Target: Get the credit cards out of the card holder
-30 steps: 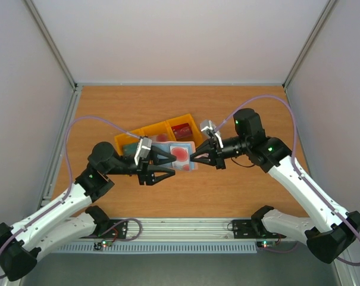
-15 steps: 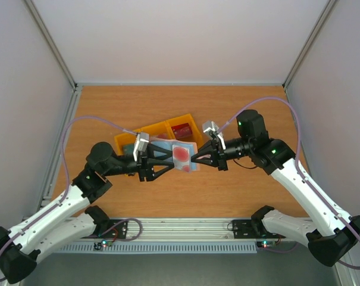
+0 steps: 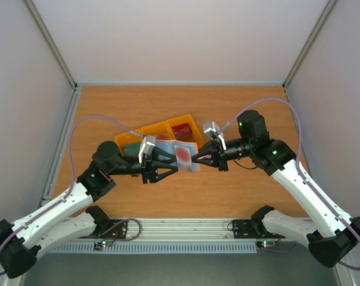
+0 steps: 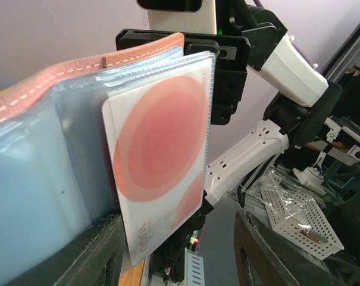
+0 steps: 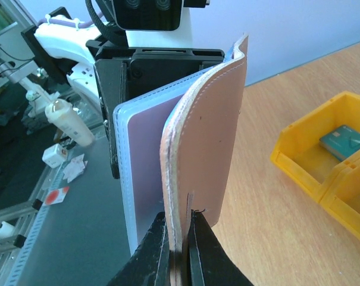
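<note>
Where the left arm reaches in from 8 o'clock in the overhead view, the left tool sits at the 9 o'clock side of the card holder. Its jaws stand apart and pinch nothing. Its wrist camera shows one finger lying against the holder's pale blue-grey lining. The other finger is off at 5 o'clock, with clear space between it and the card.

At about 11 o'clock from that tool, a yellow three-compartment tray rests on the wooden worktop. A teal card lies in the compartment at its 9 o'clock end, and a dark red card lies in the one at its 3 o'clock end.

The card holder hangs in the middle, raised off the worktop between the two tools. It is folded open, with its pocket panels facing the left arm and its taupe-brown cover facing the right arm. The whitish-pink card, marked with a red blotch, is partly out of its clear pocket. In the left wrist view its free corner juts toward 7 o'clock, while its upper part sits inside the sleeve.

At the holder's 3 o'clock side, the right tool is closed on it. In the right wrist view, both fingers nip the stitched cover's lower edge at 6 o'clock, and the cover stands nearly upright.
</note>
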Robot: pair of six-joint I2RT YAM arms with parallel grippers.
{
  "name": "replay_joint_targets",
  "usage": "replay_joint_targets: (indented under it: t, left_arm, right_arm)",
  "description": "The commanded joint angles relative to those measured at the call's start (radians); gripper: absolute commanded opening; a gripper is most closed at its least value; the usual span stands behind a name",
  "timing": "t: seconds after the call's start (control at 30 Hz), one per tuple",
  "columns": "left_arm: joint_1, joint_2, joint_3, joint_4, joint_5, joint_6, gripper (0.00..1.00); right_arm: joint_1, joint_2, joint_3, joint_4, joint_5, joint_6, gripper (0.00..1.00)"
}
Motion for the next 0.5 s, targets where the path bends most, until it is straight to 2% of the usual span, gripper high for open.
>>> replay_joint_targets:
  t: [0.0, 0.3, 0.47]
  left_arm:
    - [-0.007, -0.03, 0.019, 0.105, 0.036, 0.027, 0.51]
    - [0.049, -0.05, 0.004, 0.142, 0.023, -0.085, 0.54]
    - [0.041, -0.031, 0.019, 0.191, 0.048, -0.079, 0.51]
  right_arm:
    - [-0.002, -0.019, -0.005, 0.034, 0.006, -0.01, 0.01]
    - [-0.005, 0.006, 0.007, 0.036, 0.024, -0.006, 0.01]
    - [-0.004, 0.035, 0.021, 0.045, 0.033, -0.001, 0.01]
